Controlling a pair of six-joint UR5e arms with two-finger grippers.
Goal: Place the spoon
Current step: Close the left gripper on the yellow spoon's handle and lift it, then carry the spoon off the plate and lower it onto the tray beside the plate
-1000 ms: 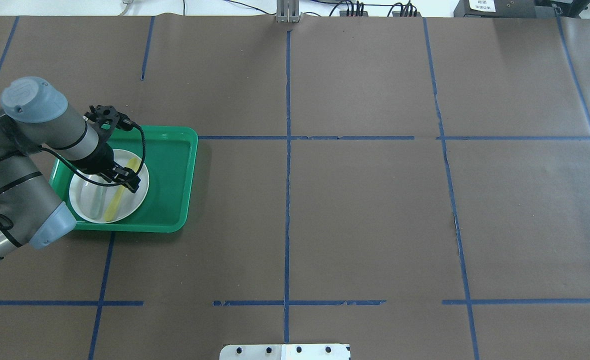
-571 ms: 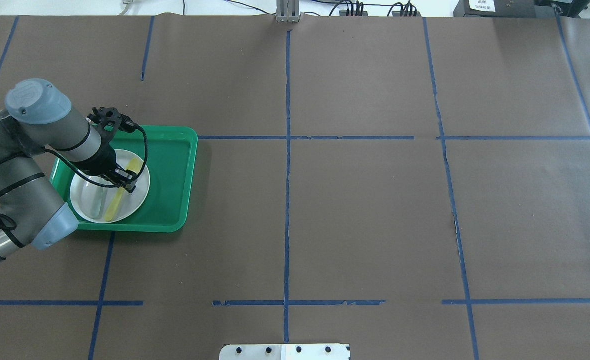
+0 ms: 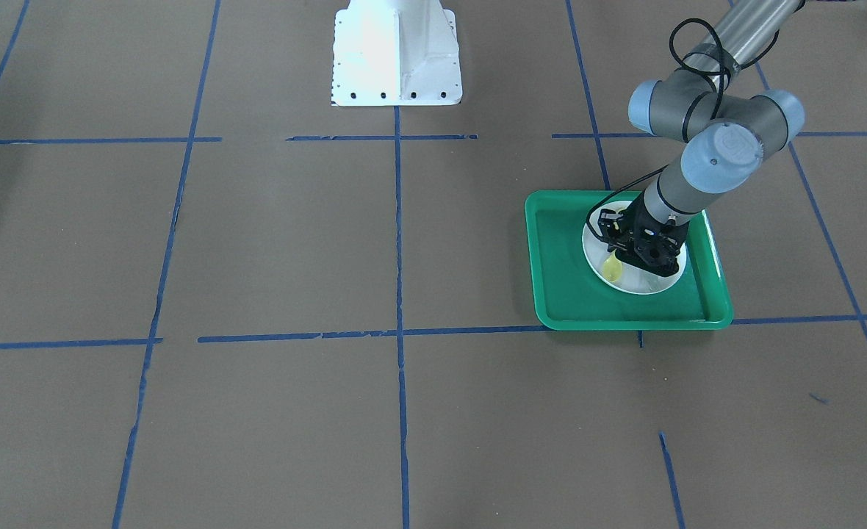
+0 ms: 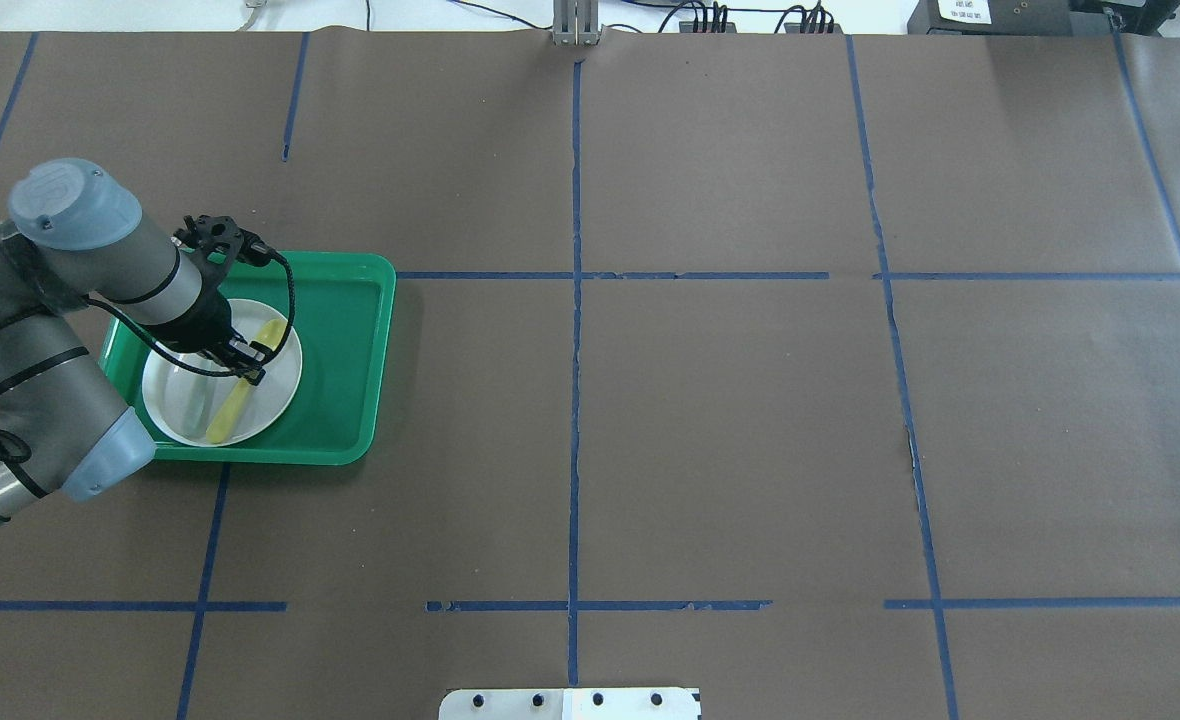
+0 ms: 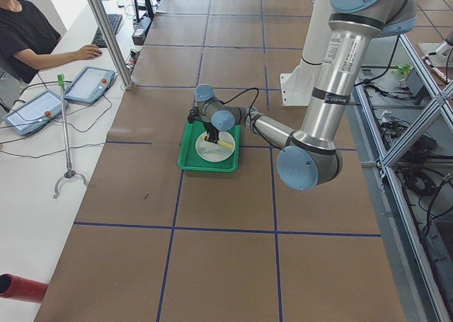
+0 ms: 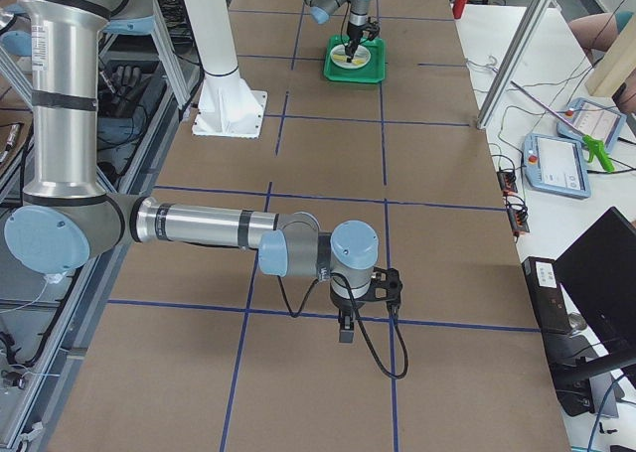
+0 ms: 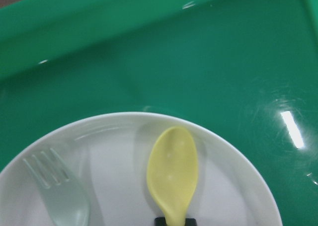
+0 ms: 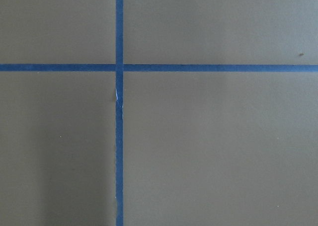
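The yellow spoon (image 4: 228, 410) lies on a white plate (image 4: 275, 390) in a green tray (image 4: 340, 360) at the table's left. Its bowl shows in the left wrist view (image 7: 172, 171) and points to the tray's far side. My left gripper (image 4: 250, 368) is low over the plate at the spoon's handle, just behind the bowl. A dark fingertip (image 7: 158, 220) shows pressed against the neck, so it looks shut on the spoon. In the front view the gripper (image 3: 635, 253) hides the handle; only the bowl (image 3: 611, 270) shows. My right gripper (image 6: 341, 331) hangs over bare table far away; I cannot tell its state.
A pale grey-green fork (image 4: 193, 400) lies on the plate beside the spoon, to its left in the wrist view (image 7: 62, 196). The tray's raised rim (image 3: 566, 319) surrounds the plate. The robot's white base plate (image 3: 395, 51) stands at mid table edge. Brown paper with blue tape lines covers the table.
My left gripper has come down closer to the plate at the spoon's handle. The plate and spoon have shifted very slightly to the right. The right arm is out of the earlier view.
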